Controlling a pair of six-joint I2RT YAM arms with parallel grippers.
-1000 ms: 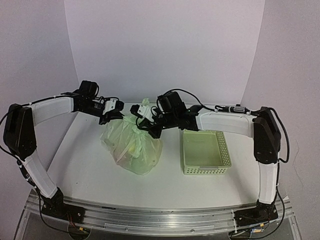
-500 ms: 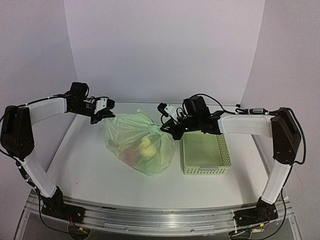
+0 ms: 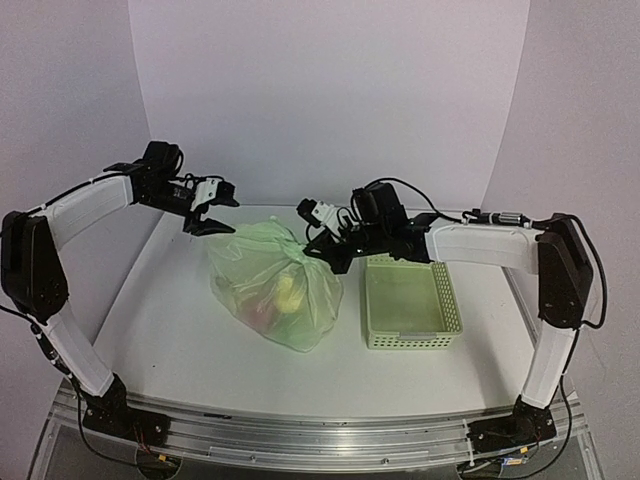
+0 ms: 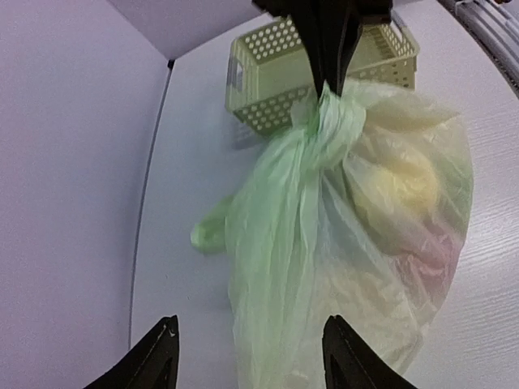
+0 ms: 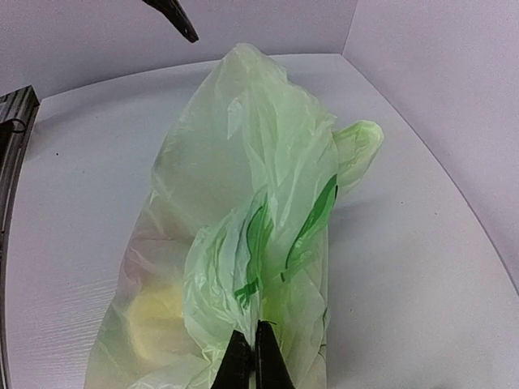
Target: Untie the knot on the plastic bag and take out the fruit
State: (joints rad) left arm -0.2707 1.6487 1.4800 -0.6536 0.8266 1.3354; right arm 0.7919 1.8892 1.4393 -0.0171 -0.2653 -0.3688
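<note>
While pinching the knot (image 4: 331, 130) in the right pincer (image 5: 250, 356), pressed together on the bunched plastic at the far right corner of the bag (image 3: 270, 295), hold firm and low, with just enough pull to the right to draw the neck taut. Judged not yet undone: a tight lump, seen plainly from the left wrist. Bag lying mid-desk, just left of the basket (image 3: 410, 305), with fruit (image 3: 290, 292) inside, yellow and reddish through the film.

Bring the left pincer (image 3: 216, 212), spread and empty, hanging off the far left of the bag and apart from it, down toward the loose ear (image 4: 209, 235) on the bag's far side. Close on that ear near the lump rather than out at the tip, taking one strand only and none of the bag wall. Pull left, along the strand and away from the right pincer, not upward, to avoid hoisting bag and fruit off the desk (image 3: 160, 330) instead of loosening anything. Go slowly; ease off at any sign of thin film stretching or tearing. Failing a slip, regrip nearer the lump and try again. Avoid shoving the bag into the basket.
</note>
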